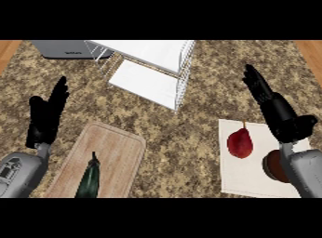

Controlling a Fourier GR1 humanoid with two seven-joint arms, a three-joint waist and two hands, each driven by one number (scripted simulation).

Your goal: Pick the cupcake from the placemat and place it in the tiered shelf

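Reaching down for the cupcake (274, 166), half hidden under the right forearm on the placemat (246, 179), the empty, straight-fingered right hand (277, 111) could knock the pear (240, 143) beside it; the shelf (153, 65) stands well apart.

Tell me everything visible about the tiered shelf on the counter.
The tiered shelf is white, with two flat rectangular tiers held by thin white wire posts and side rails. It stands at the far middle of the speckled stone counter, turned at an angle. Both tiers look bare. A grey appliance sits just beside it. Neither hand touches it.
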